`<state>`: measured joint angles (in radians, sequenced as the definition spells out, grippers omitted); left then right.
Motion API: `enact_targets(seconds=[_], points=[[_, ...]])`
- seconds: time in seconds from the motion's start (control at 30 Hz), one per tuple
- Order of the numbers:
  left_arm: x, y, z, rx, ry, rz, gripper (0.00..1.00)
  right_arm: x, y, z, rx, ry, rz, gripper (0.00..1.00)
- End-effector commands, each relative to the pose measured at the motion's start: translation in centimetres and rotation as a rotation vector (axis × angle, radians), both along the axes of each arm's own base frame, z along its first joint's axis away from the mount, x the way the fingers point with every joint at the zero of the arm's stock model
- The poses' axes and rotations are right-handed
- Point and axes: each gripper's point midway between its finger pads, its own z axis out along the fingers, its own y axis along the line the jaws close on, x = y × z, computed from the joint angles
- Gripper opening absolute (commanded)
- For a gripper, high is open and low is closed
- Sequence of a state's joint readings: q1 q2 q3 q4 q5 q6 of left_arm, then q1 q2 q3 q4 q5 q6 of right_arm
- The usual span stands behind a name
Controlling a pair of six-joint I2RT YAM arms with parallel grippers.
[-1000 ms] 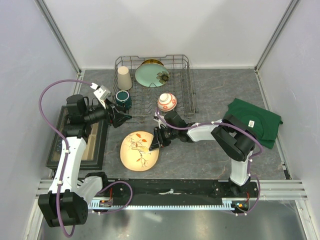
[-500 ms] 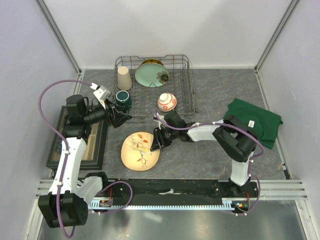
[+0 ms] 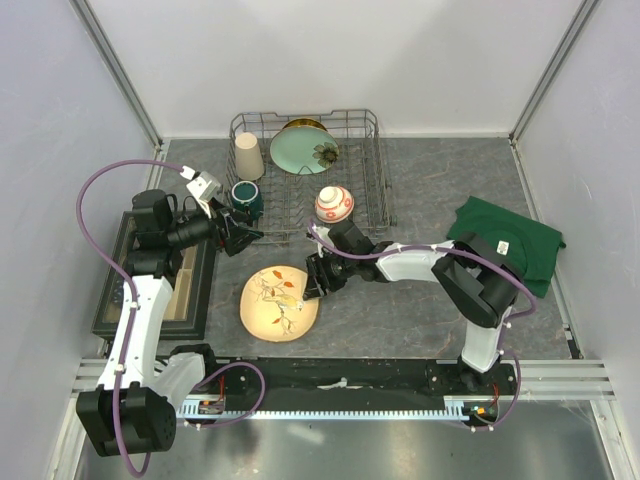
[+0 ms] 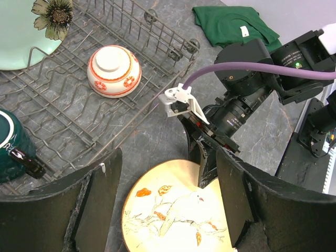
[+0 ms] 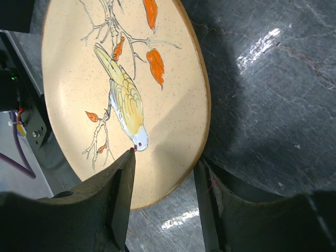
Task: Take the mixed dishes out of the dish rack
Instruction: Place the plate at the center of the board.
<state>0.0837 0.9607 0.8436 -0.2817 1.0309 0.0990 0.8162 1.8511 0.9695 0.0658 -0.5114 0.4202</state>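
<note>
The cream plate (image 3: 275,305) with a painted bird lies on the table in front of the dish rack (image 3: 372,190). My right gripper (image 3: 314,283) is open, its jaws straddling the plate's right rim (image 5: 202,105). The right wrist view shows one finger over the plate's face and the other outside the rim. My left gripper (image 3: 240,238) is open and empty, above the table left of the plate. In the rack are the pale-green flower plate (image 3: 303,150), the yellow plate (image 3: 300,124) behind it, the beige cup (image 3: 248,157), the dark green mug (image 3: 247,197) and the red-and-white bowl (image 3: 334,204).
A flat dark-framed tray (image 3: 155,285) lies at the left under the left arm. A folded green cloth (image 3: 505,245) lies at the right. White walls stand close on three sides.
The cream plate has stayed in nearly the same place. The left arm has not moved.
</note>
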Motion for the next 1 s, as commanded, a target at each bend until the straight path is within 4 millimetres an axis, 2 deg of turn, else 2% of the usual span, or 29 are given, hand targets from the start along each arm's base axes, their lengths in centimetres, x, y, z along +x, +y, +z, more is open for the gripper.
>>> enact_targets(seconds=[0.0, 0.37, 0.57, 0.6, 0.67, 0.7, 0.77, 0.87, 0.9, 0.97], points=[[-0.2, 0.0, 0.6, 0.01, -0.059, -0.02, 0.79, 1.0, -0.1, 1.6, -0.016, -0.095, 0.004, 0.56], [-0.3, 0.0, 0.9, 0.007, -0.066, -0.022, 0.79, 1.1, -1.1, 2.5, -0.061, -0.174, 0.035, 0.57], [-0.2, 0.0, 1.4, 0.01, -0.087, -0.022, 0.79, 1.5, -1.2, 5.1, -0.051, -0.25, 0.076, 0.57], [-0.1, -0.1, 1.5, 0.01, -0.092, -0.025, 0.79, 1.7, -1.0, 6.1, -0.039, -0.274, 0.085, 0.57], [0.1, -0.1, 1.5, 0.011, -0.093, -0.027, 0.79, 1.9, -1.1, 6.8, -0.046, -0.303, 0.108, 0.57], [0.2, 0.0, 1.5, 0.012, -0.094, -0.026, 0.79, 2.4, -0.6, 8.5, -0.024, -0.34, 0.111, 0.57], [0.5, 0.0, 1.6, 0.016, -0.097, -0.029, 0.8, 3.0, -0.6, 10.1, -0.028, -0.401, 0.138, 0.56], [1.0, 0.1, 1.6, 0.027, -0.107, -0.03, 0.8, 4.6, -0.2, 13.6, -0.025, -0.519, 0.156, 0.57], [1.0, 0.1, 1.6, 0.029, -0.111, -0.032, 0.8, 5.7, -0.1, 15.4, -0.033, -0.576, 0.142, 0.59], [1.2, 0.1, 1.6, 0.035, -0.12, -0.037, 0.8, 7.1, -0.2, 16.8, -0.065, -0.663, 0.158, 0.59]])
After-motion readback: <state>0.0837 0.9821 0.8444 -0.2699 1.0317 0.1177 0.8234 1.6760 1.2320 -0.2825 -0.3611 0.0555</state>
